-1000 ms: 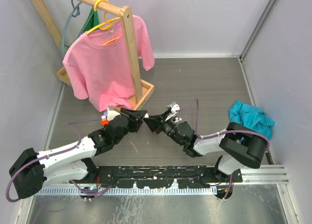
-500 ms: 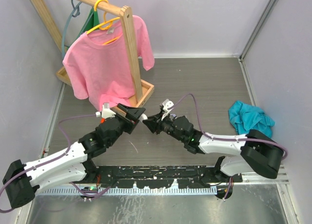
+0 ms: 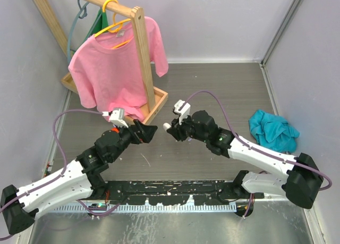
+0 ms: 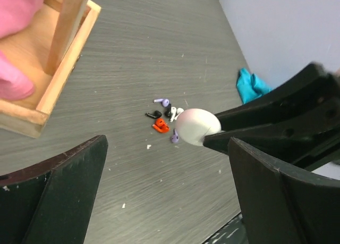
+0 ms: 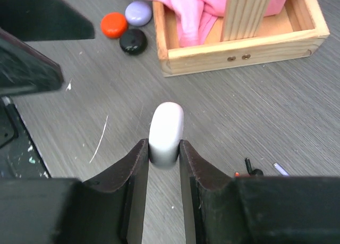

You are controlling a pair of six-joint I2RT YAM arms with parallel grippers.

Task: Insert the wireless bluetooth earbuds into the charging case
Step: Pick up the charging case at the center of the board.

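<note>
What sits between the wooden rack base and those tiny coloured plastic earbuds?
Nothing: in the left wrist view, only bare grey tabletop separates wooden rack base and earbuds.

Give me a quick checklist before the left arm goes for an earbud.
1. Right gripper holds white case: ok, clamped between both fingers.
2. Left gripper free: ok, open and empty.
3. Case lid open: not ok, no open lid shows.
4. Earbuds accessible: ok, loose in a cluster on the table, nothing covering them.
5. White earbud separated from the rest: cannot tell, it is packed close among the others.
</note>
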